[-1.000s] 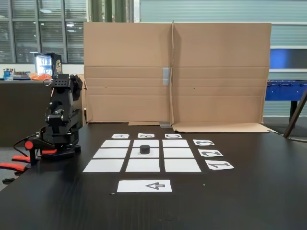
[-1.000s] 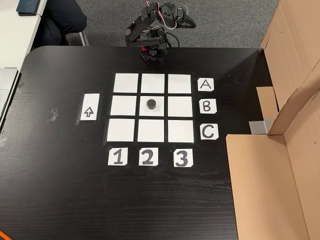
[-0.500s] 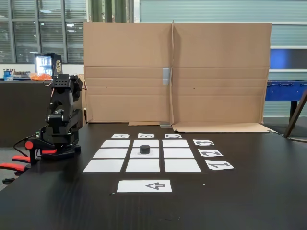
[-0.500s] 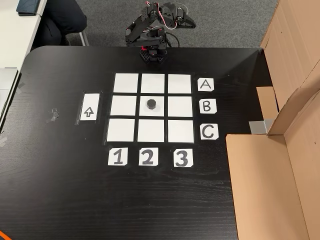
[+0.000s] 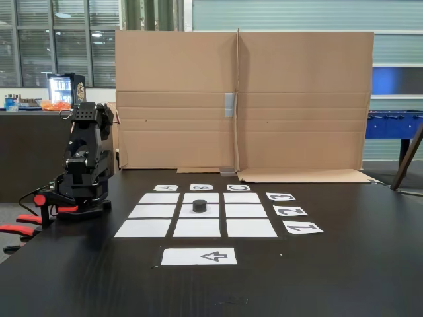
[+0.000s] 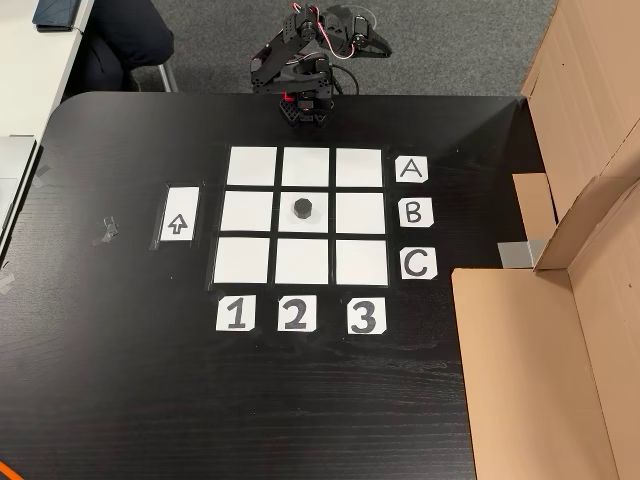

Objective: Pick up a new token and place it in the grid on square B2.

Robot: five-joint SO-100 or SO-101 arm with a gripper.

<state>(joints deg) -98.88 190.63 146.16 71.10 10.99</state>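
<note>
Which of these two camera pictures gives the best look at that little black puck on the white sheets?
The fixed view from above: the token sits clearly near the centre of the middle sheet, with the whole grid laid out flat. The low fixed view shows the token side-on, short and round, but the sheets are foreshortened.

The setting was an office or communal workspace used as a robotics test area. Large glazed windows (image 5: pixel 53 43) lined the back wall, with a counter (image 5: pixel 26 112) carrying a lit appliance. A blue table-football table (image 5: pixel 393 123) stood at the right. Grey carpet (image 6: pixel 450 45) covered the floor. Cardboard sheets (image 5: pixel 241 99) screened the black table (image 6: pixel 120 380)
</note>
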